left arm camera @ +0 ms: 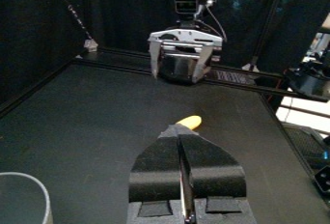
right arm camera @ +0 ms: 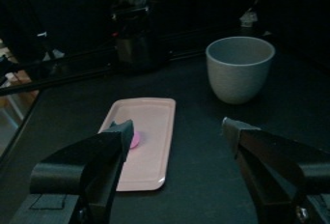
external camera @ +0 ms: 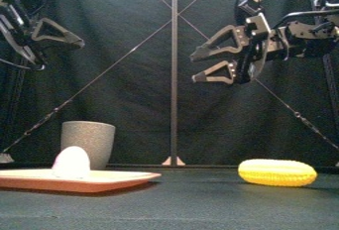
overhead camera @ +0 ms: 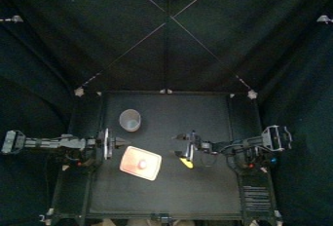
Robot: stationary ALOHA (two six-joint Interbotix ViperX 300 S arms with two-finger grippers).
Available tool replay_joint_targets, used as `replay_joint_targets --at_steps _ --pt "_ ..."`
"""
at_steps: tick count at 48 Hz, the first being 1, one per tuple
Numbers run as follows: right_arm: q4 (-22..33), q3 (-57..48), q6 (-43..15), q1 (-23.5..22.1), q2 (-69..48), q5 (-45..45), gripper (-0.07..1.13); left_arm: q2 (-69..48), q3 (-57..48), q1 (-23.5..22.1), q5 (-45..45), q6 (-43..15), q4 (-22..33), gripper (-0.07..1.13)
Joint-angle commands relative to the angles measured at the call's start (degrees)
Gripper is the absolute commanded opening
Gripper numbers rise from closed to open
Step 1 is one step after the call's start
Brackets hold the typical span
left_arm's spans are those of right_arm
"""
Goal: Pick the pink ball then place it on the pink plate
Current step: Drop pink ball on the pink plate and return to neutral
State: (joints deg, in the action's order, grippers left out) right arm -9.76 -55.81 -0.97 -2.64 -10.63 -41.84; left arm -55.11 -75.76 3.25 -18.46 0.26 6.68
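Note:
The pink ball (right arm camera: 134,141) lies on the flat pink plate (right arm camera: 152,170), near the middle. In the front view the ball (external camera: 71,162) looks pale on the plate (external camera: 119,179) at the left. From above, the ball (overhead camera: 135,158) and plate (overhead camera: 148,169) lie left of centre. My right gripper (external camera: 212,57) hangs open high over the table with nothing between its jaws; the right wrist view shows it (right arm camera: 180,136) looking down on the plate. My left gripper (left arm camera: 180,131) is shut and holds nothing, raised at the left (overhead camera: 104,144).
A tall grey speckled cup (external camera: 87,143) stands behind the plate, also seen from above (overhead camera: 130,120). A yellow toy corn cob (external camera: 279,172) lies on the table to the right, under the right gripper (overhead camera: 193,144).

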Motion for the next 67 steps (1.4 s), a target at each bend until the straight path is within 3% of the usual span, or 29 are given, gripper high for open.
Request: replay_joint_targets --at_steps 1,26,43,67 --pt "0.09 -2.02 0.18 -1.41 -4.66 -0.44 1.04 0.26 0.7 0.0 -0.53 0.0 0.35 0.03" --pt "0.0 -12.39 0.0 -3.16 -18.63 0.62 1.04 0.26 0.26 0.18 -0.53 -0.18 0.44 0.03" --pt "-0.26 -13.62 0.0 -3.16 -19.86 6.06 1.04 0.26 0.18 0.35 -0.53 -0.18 0.44 0.03" --pt "-0.18 -12.74 0.0 -3.25 -19.86 6.42 1.04 0.26 -0.26 0.62 -0.53 -0.09 0.44 0.03"
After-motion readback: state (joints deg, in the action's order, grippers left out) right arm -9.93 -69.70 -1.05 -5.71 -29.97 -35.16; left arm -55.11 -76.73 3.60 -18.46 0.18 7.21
